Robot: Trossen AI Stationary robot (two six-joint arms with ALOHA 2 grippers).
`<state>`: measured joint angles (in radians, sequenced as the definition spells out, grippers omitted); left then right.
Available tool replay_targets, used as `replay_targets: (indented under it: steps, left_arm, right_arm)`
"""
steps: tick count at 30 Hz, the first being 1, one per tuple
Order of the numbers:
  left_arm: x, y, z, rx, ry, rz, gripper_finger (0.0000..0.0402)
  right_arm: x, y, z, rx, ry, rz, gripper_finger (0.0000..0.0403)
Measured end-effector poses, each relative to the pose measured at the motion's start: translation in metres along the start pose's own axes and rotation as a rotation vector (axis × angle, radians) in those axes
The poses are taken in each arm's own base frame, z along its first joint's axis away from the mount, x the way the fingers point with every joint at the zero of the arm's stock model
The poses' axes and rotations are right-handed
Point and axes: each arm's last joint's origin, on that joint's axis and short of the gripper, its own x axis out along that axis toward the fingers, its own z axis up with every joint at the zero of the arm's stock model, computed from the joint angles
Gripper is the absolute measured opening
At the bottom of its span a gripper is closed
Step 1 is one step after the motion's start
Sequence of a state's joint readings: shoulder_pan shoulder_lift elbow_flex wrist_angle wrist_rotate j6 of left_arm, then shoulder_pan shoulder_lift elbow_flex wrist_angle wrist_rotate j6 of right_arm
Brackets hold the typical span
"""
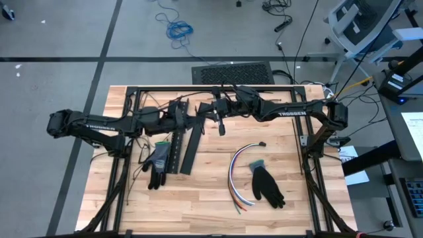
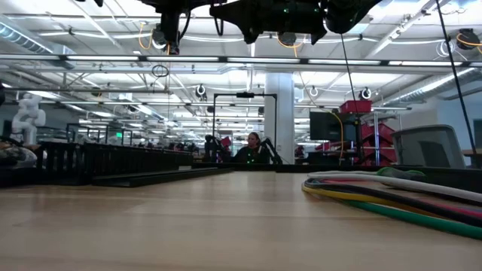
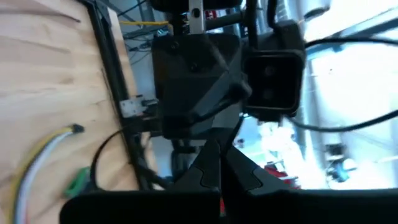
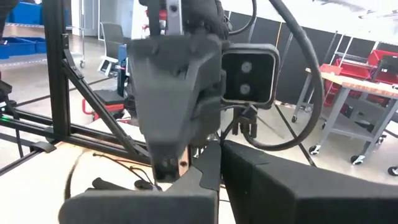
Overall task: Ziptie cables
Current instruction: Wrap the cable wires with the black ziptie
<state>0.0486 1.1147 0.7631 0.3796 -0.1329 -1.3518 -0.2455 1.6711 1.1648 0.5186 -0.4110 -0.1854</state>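
Observation:
The cables point(image 1: 239, 173) lie in a loose curved bundle of white, grey, orange and blue wires on the wooden table, right of the middle; they also show in the low view point(image 2: 392, 199) and the left wrist view point(image 3: 43, 155). My left gripper point(image 1: 198, 118) and my right gripper point(image 1: 225, 110) meet tip to tip high over the table's far middle, both level and shut. Each wrist view shows its own gripper, left point(image 3: 219, 177) and right point(image 4: 219, 165), facing the other arm's head. A thin dark strip point(image 1: 221, 125) shows just below their meeting point. My left gripper is shut beside the thin dark strip point(image 1: 221, 125); whether it touches the strip I cannot tell. My right gripper is shut at the same spot, and the two heads hide any place of contact.
One black slotted strip and one plain black strip lie left of the middle, with a dark glove point(image 1: 158, 164) beside them. A second dark glove point(image 1: 268, 185) lies next to the cables. A black metal frame point(image 1: 211, 89) runs round the table's far and side edges.

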Motion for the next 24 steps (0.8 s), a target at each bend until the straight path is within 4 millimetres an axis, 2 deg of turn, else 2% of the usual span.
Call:
replay_targets:
  steps: [8,13,24]
  left_arm:
    - [-0.002,-0.004,-0.011,-0.032,0.032,-0.014,0.0000]
    - [-0.002,0.002,-0.011,-0.020,0.018,0.049,0.0000]
    - [-0.002,0.002,-0.010,0.057,-0.001,0.052,0.0001]
  right_arm:
    - [0.000,0.001,-0.002,-0.020,0.020,0.017,0.0000]
    - [0.000,0.002,-0.003,-0.023,0.027,0.017,0.0000]
    - [0.001,0.003,-0.002,-0.021,0.025,0.019,0.0000]
